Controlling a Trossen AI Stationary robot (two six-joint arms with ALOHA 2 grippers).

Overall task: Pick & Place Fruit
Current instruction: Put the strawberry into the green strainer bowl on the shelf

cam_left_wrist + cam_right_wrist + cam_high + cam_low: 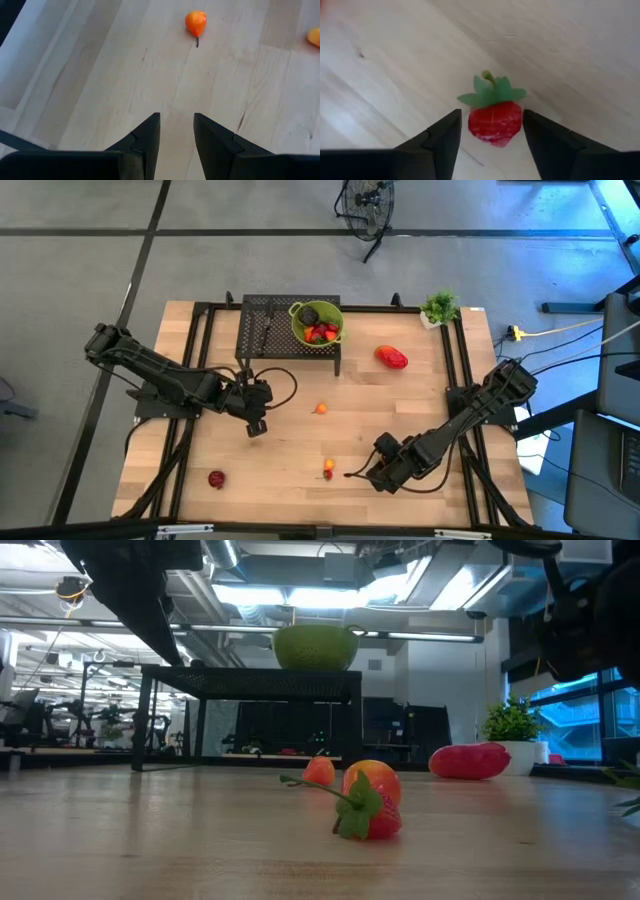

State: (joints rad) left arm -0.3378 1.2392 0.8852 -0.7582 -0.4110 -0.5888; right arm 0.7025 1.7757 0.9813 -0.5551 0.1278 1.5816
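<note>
Right gripper [490,131], at the table's 5 o'clock, stands released with a strawberry [495,116] between its fingers, contact not discernible; in the high view the arm hides that berry. Left gripper [176,131], at 9 o'clock of centre, is likewise spread and empty above bare wood, an orange fruit [195,23] ahead of it. Farther off, the green bowl [316,322] on the black rack [262,332] at 12 o'clock holds red pieces and a dark round one, partly hidden by its rim; a red oblong fruit [391,358] lies at 1 o'clock.

Both arms are dark, jointed and slim, with black cables looping beside their wrists. Each end effector, left [176,137] and right [491,137], ends in two flat, wedge-shaped black fingers.
</note>
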